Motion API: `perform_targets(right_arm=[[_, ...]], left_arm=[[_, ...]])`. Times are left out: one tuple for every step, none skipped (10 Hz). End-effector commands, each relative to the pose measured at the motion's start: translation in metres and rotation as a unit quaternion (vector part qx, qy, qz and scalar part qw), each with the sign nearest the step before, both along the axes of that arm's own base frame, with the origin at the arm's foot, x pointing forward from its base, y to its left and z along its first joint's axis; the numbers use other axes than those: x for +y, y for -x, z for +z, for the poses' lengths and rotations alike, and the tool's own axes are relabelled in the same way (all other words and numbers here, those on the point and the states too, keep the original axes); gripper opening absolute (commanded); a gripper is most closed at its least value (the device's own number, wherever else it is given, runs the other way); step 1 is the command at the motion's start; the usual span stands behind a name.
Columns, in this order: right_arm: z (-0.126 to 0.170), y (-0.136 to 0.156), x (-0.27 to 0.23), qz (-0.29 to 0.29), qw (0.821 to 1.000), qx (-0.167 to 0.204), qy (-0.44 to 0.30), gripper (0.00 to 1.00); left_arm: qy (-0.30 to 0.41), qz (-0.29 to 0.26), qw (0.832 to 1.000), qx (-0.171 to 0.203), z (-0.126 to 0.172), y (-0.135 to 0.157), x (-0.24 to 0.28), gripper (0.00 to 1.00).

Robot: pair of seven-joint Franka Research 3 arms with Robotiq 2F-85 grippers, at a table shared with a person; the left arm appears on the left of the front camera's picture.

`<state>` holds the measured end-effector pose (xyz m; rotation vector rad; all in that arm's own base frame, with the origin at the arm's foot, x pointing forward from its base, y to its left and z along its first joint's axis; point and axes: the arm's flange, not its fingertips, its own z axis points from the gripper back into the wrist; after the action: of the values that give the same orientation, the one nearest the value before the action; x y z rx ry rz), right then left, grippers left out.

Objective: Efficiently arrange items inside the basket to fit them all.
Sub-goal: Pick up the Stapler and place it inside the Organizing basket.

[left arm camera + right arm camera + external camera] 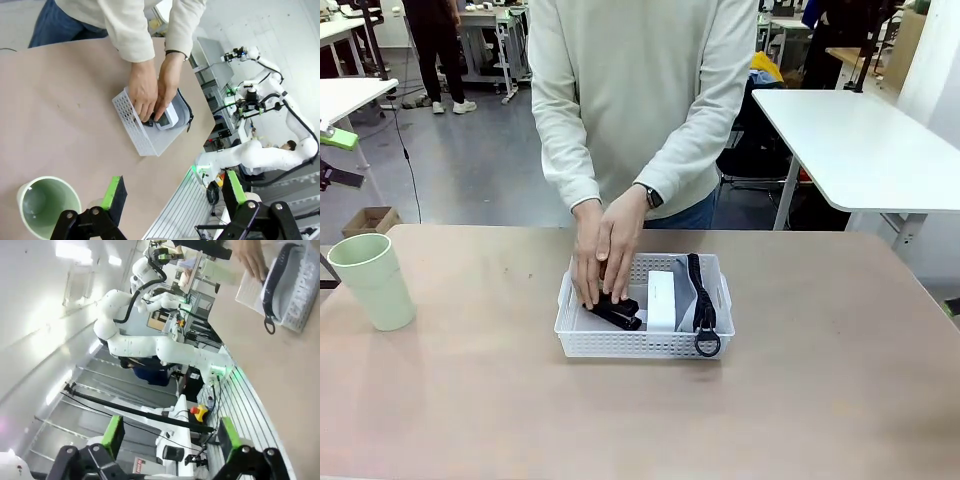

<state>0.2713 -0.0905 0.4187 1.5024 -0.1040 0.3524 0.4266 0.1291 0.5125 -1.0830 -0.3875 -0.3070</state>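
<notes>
The white perforated basket [642, 343] [131, 121] [306, 305] sits mid-table. Inside lie a black stapler [618, 313], a small white boxy device [661, 298] [168, 115] and a grey pouch [688, 296] [292, 277] whose black strap [704, 322] [270, 305] hangs over the front rim. Both of the person's hands [605, 252] [151, 94] press on the stapler in the basket's left part. A pale green cup [375, 281] [46, 207] stands upright at the table's left. My left gripper [172, 195] is open above the table's near edge, close to the cup. My right gripper [170, 437] is open, off the table edge.
The person stands at the far side of the table [820, 400]. My left arm [165, 347] shows in the right wrist view, and my right arm [250, 157] in the left wrist view. Bare tabletop surrounds the basket on all sides.
</notes>
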Motion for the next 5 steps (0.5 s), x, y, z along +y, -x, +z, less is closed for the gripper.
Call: perform_targets(right_arm=[[0.0384, 0.0058, 0.0186, 0.011, 0.999, -0.048, 0.017, 1.0], [0.0384, 0.0058, 0.0186, 0.011, 0.999, -0.048, 0.017, 1.0], [0.0384, 0.0058, 0.0186, 0.011, 0.999, -0.048, 0.017, 1.0], [0.0384, 0.0058, 0.0186, 0.011, 0.999, -0.048, 0.017, 1.0], [0.0384, 0.0058, 0.0186, 0.011, 0.999, -0.048, 0.017, 1.0]], left_arm=[[-0.003, -0.005, 1.0, -0.002, 0.0011, 0.0019, 0.001, 1.0], [-0.003, -0.005, 1.0, -0.002, 0.0011, 0.0019, 0.001, 1.0], [-0.003, -0.005, 1.0, -0.002, 0.0011, 0.0019, 0.001, 1.0], [-0.003, -0.005, 1.0, -0.002, 0.0011, 0.0019, 0.001, 1.0], [-0.003, -0.005, 1.0, -0.002, 0.0011, 0.0019, 0.001, 1.0]])
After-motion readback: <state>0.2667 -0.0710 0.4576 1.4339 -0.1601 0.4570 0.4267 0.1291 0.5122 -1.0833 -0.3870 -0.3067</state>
